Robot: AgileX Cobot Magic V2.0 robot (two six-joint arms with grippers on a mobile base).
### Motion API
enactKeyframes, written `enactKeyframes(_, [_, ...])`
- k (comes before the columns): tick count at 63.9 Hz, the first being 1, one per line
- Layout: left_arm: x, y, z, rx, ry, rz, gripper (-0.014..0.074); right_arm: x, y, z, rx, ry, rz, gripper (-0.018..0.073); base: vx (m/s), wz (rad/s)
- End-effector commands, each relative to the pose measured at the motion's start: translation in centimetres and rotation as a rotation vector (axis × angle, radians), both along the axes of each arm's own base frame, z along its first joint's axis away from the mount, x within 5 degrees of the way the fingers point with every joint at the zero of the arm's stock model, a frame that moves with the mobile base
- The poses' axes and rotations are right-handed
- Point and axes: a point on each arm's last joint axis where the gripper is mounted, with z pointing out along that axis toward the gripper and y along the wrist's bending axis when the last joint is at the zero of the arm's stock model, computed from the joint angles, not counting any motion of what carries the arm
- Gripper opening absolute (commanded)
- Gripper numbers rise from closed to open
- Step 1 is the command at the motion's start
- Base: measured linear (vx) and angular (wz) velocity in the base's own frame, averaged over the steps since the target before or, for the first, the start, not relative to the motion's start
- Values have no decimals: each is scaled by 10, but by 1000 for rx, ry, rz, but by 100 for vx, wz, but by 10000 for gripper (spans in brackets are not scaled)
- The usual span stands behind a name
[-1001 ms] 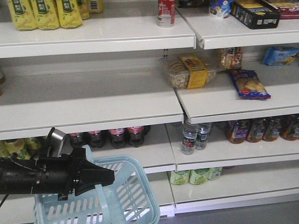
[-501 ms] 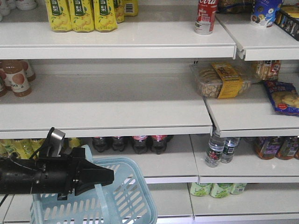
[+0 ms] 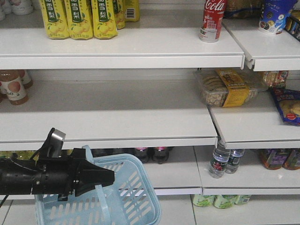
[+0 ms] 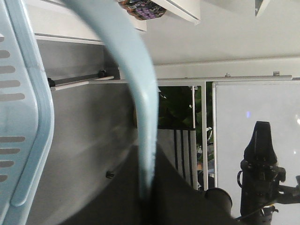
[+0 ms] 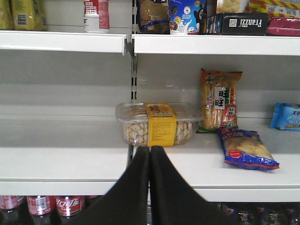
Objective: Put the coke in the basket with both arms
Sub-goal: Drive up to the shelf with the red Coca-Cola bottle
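Red Coca-Cola can (image 3: pixel 213 21) with white script, upright on top white shelf (image 3: pixel 140 44), well apart from light blue slotted plastic basket (image 3: pixel 133 197). Black tapered left gripper (image 3: pixel 107 178) clamped on its thin handle (image 4: pixel 143 108). Black right gripper (image 5: pixel 150 157) pressed together, empty.

The left arm (image 3: pixel 23 182) is a matt black cylinder with ringed collars and small pale screws (they glint along its side), narrowing to the wedge-shaped black left gripper (image 3: pixel 111 177). A small silver camera (image 3: pixel 57 140) sits on top, thin black cables looping beside it. The right gripper (image 5: pixel 150 150) shows two smooth black tapered fingers (image 5: pixel 133 192).
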Motion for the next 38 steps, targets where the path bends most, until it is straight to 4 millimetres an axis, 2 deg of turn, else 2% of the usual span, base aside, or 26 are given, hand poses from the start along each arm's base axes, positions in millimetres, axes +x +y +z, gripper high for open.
enactKeyframes(1, [2,-4,21,-103,-57,-10,-6,0,1,4,-11,-62,6,-10,11,-4])
enactKeyframes(38, [2,-4,21,-103,-57,-10,-6,0,1,4,-11,-62,6,-10,8,-3])
